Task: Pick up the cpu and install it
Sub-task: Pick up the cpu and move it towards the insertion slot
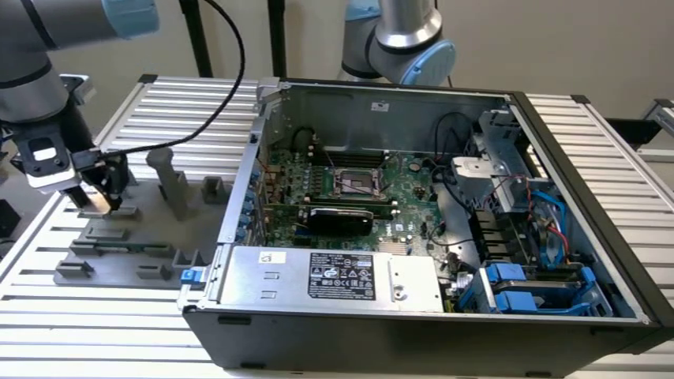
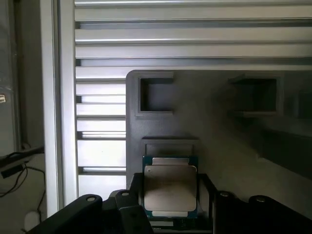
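In the exterior view, the arm came down at the exterior view's left, and its gripper (image 1: 98, 204) hung over the grey fixture plate (image 1: 126, 237) on the slatted aluminium table (image 1: 189, 99). A small pale piece, the cpu (image 1: 94, 200), sat between the fingertips, well apart from the open computer case (image 1: 421, 316). Whether it rested on the plate or hung just above could not be told. Inside the case lay the green motherboard (image 1: 406, 229) with its square cpu socket (image 1: 358, 183) near the middle, and a labelled power supply (image 1: 327, 276) lay along the near edge. A second arm (image 1: 406, 39) stood behind the case.

In the wrist view, the cpu (image 2: 170, 183) showed its silver metal top, flat and level, with the black fingers (image 2: 132, 194) of the gripper (image 2: 170, 196) pressed to two opposite edges. The jaws were narrowed to the chip's width and had hold of it. Beyond it lay the grey fixture plate (image 2: 224, 122) with rectangular recesses (image 2: 156, 95), and past that the table slats (image 2: 195, 34).
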Controlling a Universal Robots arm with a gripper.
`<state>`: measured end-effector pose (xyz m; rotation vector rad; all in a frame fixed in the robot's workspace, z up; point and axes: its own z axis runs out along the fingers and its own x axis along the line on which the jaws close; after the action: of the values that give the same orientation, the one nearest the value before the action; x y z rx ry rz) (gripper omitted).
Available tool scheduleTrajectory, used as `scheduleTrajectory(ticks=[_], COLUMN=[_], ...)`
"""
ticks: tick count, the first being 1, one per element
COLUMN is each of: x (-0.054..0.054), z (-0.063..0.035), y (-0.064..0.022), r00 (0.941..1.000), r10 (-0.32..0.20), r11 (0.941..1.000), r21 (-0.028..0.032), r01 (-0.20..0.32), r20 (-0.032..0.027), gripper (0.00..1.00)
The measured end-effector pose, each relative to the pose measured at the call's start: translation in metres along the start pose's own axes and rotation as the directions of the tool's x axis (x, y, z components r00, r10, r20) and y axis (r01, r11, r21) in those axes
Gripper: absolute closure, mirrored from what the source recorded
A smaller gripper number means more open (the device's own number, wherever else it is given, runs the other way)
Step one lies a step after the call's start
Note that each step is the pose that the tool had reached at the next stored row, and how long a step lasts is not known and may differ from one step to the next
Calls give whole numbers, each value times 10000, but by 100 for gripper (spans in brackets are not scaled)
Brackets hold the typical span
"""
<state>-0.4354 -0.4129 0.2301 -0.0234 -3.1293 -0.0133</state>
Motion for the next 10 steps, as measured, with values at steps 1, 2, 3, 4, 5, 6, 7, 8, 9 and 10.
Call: scheduleTrajectory(ticks=[1,2,3,4,5,6,7,8,9,10], x=[0,-1,-7,-14,-23,-32,-41,-49,-59,-72], z=[-45,-90,-135,-180,-225,-274,-320,-364,-410,-455], y=[0,0,0,0,1,2,2,2,3,3], r00=[10000,10000,10000,10000,10000,10000,10000,10000,10000,10000], r10=[0,-2,-2,-1,0,0,0,-1,-1,0], r11=[10000,10000,10000,10000,10000,10000,10000,10000,10000,10000], r21=[0,0,0,1,0,0,1,-1,0,0], r01=[0,2,2,1,0,0,0,1,1,0], r20=[0,0,0,-1,-1,-2,-3,-2,-3,-2], gripper=[46,46,46,46,46,46,46,46,46,46])
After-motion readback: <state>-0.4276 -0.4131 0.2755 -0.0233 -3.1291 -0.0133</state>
